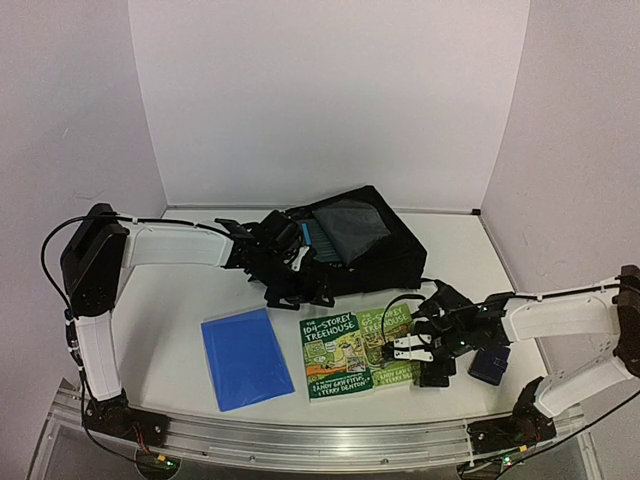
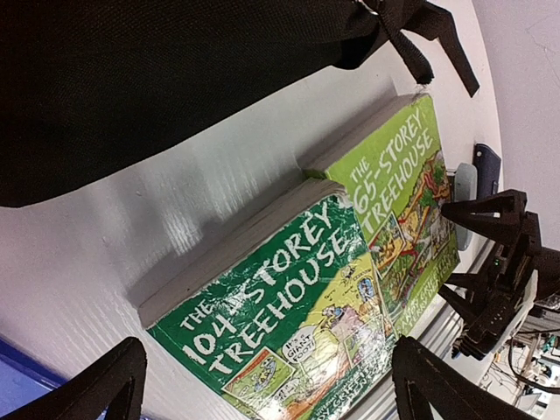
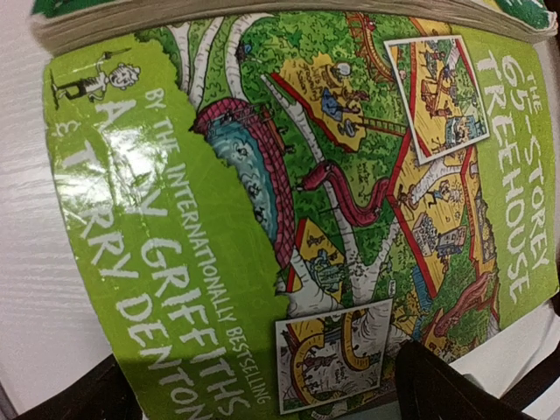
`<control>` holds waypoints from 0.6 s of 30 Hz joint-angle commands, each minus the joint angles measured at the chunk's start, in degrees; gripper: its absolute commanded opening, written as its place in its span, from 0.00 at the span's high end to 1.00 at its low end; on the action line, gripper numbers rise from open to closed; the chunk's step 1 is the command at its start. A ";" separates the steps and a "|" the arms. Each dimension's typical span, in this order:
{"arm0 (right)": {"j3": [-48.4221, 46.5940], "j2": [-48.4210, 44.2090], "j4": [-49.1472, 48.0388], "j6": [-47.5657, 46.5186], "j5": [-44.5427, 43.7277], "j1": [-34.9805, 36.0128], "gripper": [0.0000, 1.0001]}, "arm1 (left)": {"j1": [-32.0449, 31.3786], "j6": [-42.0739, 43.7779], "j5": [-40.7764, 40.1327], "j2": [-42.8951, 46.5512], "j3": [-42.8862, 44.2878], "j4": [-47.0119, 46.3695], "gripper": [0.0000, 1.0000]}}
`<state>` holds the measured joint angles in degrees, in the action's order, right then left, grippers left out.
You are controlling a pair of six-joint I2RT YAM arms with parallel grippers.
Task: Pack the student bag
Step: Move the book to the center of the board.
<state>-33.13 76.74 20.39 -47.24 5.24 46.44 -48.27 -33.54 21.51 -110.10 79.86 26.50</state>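
The black student bag [image 1: 385, 255] lies at the back middle of the table, mouth open, with a grey item and a teal-edged one [image 1: 322, 238] inside. It fills the top of the left wrist view [image 2: 131, 79]. My left gripper [image 1: 292, 262] is open and empty at the bag's front left edge, its fingertips [image 2: 105, 385] wide apart. Two green books lie side by side in front of the bag: "104-Storey Treehouse" [image 1: 337, 355] [image 2: 289, 306] and "65-Storey Treehouse" [image 1: 385, 335] [image 2: 402, 184] [image 3: 289, 201]. My right gripper [image 1: 408, 352] [image 3: 262, 394] is open low over the 65-Storey book's near right part.
A blue folder [image 1: 245, 358] lies flat at the front left of the books. A small dark-blue pouch [image 1: 490, 365] [image 2: 486, 166] lies at the right beside my right arm. The bag's black straps [image 1: 295, 290] trail toward the books. White walls enclose the table.
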 commanded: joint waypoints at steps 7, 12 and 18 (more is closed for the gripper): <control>-4.57 2.82 -12.12 -0.44 -9.27 -1.43 0.13 | 0.29 6.12 7.13 -7.99 13.61 4.14 0.11; -7.01 2.08 -7.98 2.68 -5.77 -6.56 0.13 | 0.37 9.33 9.12 -17.25 26.68 8.04 0.15; -17.04 3.84 6.77 5.45 10.16 -17.55 0.07 | 0.72 5.05 9.71 -18.11 26.16 4.19 0.17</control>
<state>-41.63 79.70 18.90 -44.94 5.05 34.99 -48.07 -26.96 29.94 -129.69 106.64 31.92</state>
